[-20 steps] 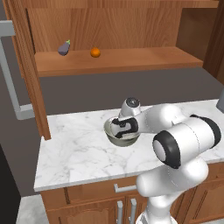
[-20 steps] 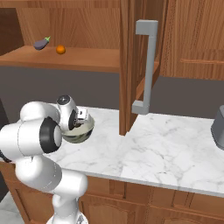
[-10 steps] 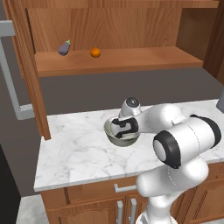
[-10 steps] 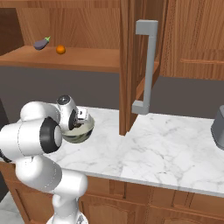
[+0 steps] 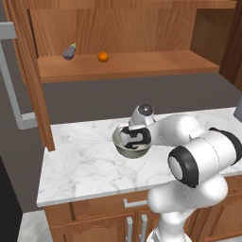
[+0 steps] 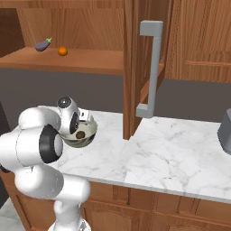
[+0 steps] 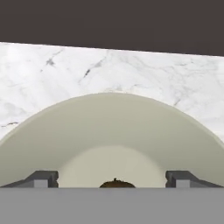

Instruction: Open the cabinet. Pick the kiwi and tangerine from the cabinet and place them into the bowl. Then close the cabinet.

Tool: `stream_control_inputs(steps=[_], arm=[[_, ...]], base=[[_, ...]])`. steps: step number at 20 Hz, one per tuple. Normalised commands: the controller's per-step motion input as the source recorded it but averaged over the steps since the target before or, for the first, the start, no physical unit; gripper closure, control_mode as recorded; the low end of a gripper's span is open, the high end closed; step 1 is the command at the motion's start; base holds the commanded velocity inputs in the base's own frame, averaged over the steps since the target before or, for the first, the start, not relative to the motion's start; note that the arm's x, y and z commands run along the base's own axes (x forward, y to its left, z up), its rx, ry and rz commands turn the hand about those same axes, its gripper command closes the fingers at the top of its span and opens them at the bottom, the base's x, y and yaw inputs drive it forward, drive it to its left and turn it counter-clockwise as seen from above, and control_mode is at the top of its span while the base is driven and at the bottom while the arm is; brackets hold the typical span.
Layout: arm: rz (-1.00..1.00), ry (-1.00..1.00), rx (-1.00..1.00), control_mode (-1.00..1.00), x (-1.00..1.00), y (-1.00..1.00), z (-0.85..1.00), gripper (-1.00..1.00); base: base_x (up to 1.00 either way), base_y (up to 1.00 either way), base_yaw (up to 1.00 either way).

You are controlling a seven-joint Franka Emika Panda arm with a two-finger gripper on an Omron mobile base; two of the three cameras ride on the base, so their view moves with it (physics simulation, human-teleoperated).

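The cabinet (image 5: 142, 64) stands open, its doors swung out to both sides. On its shelf sits the tangerine (image 5: 103, 56), small and orange, also seen in the right base view (image 6: 62, 51). The grey-beige bowl (image 5: 124, 147) rests on the marble counter. My gripper (image 5: 134, 137) hangs just inside it, open, fingertips (image 7: 41, 178) wide apart. The brown kiwi (image 6: 80, 134) lies on the bowl's pale bottom (image 7: 109, 131), and in the hand view the kiwi (image 7: 115, 184) peeks up between the fingers, touching neither.
A purple eggplant (image 5: 69, 52) lies left of the tangerine on the shelf. The left door (image 5: 28, 71) and right door (image 6: 135, 54) with its grey bar handle (image 6: 151, 67) jut out over the counter (image 5: 80, 165). A grey object (image 6: 225, 131) stands at the counter's far right.
The gripper's fingers have spread wide above the bowl. The arm has shifted slightly, and the bowl stays where it was.
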Motion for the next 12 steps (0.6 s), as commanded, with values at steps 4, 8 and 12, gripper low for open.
stream_control_inputs(steps=[4,8,12], arm=[[0.0,-0.17,0.05,-1.0,-0.25,0.0,0.74,-1.0],[0.0,-0.19,0.04,-1.0,-0.41,0.0,0.83,-1.0],[0.0,-0.2,0.02,-1.0,-0.45,0.0,0.98,-1.0]], base=[[0.0,0.0,0.0],[0.0,0.0,0.0],[0.0,0.0,0.0]])
